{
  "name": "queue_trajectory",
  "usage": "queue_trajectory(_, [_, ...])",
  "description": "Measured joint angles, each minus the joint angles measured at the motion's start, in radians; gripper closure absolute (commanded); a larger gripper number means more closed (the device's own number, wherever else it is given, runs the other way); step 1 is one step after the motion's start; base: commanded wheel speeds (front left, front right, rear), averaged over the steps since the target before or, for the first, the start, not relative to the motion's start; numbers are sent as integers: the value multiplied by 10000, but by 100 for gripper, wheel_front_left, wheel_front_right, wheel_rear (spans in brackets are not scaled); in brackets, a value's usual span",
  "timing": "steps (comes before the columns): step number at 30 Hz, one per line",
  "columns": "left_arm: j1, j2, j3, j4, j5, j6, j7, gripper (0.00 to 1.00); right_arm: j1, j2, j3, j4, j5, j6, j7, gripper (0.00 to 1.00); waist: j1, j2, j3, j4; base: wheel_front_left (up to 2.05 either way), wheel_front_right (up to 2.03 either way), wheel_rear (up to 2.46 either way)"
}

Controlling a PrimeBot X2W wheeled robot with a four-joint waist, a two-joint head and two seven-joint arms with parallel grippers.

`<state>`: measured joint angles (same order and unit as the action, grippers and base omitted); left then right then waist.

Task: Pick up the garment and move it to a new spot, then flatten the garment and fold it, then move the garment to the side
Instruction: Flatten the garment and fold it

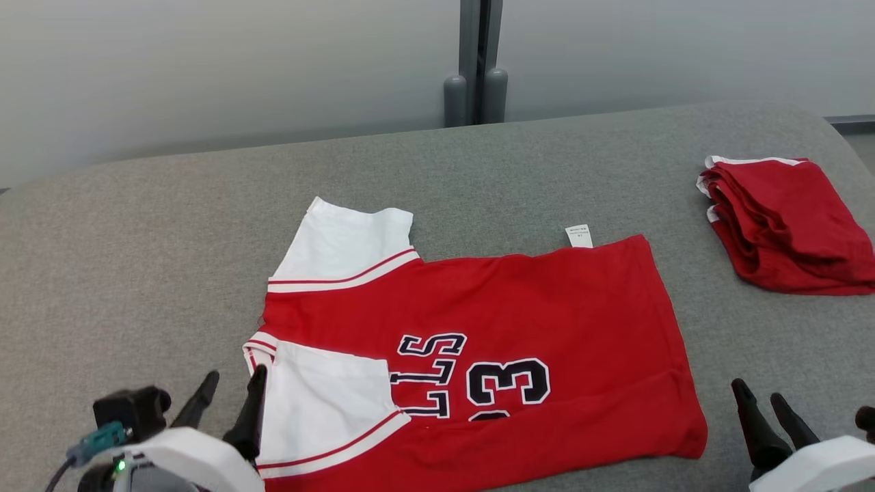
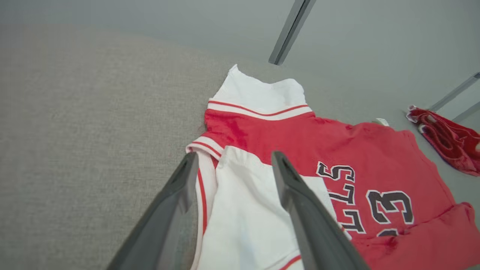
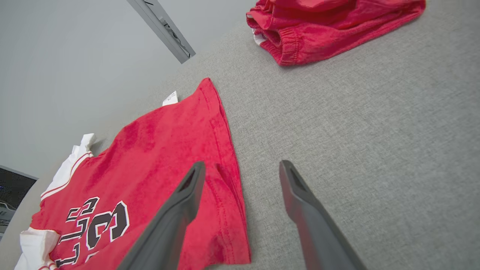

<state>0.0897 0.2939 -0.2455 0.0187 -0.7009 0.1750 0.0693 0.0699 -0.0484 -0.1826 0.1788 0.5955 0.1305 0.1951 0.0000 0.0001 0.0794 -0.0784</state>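
The garment (image 1: 492,321) is a red jersey with white sleeves and dark lettering, lying on the grey fabric surface (image 1: 137,239) with its near long edge folded over onto itself. My left gripper (image 1: 236,372) is open at the lower left, with nothing between its fingers. In the left wrist view it (image 2: 234,155) hovers over the near white sleeve and collar of the jersey (image 2: 300,150). My right gripper (image 1: 758,389) is open at the lower right. In the right wrist view it (image 3: 242,164) straddles the hem edge of the jersey (image 3: 161,150), holding nothing.
A pile of folded red shorts (image 1: 786,225) lies at the far right of the surface, also seen as red shorts (image 3: 330,26) beyond my right fingers. A grey post (image 1: 476,82) stands against the wall behind the surface.
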Motion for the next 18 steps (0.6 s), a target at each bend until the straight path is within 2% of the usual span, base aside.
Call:
queue_trajectory(5, [-1997, 451, -387, 830, 619, -385, 476, 0, -654, -2, 516, -307, -499, 0, -23, 0, 0, 0, 265, -205, 0, 0, 0])
queue_trajectory(8, [-3293, 514, -654, 1636, 959, -612, 738, 0, -1154, -10, 882, -368, -823, 0, -25, 0, 0, 0, 518, -362, 0, 0, 0])
queue_trajectory(13, [-5333, 341, -953, 3359, 1223, -857, 1085, 0, -2058, -84, 1651, -324, -1248, 0, -50, 0, 0, 0, 1078, -675, 0, 0, 0])
queue_trajectory(17, [-6719, 157, -1030, 4926, 1379, -871, 1267, 0, -2677, -132, 2148, -165, -1300, 0, -125, 0, 0, 0, 1567, -950, 0, 0, 0])
queue_trajectory(18, [-6719, 157, -1030, 4926, 1379, -871, 1267, 0, -2677, -132, 2148, -165, -1300, 0, -125, 0, 0, 0, 1567, -950, 0, 0, 0])
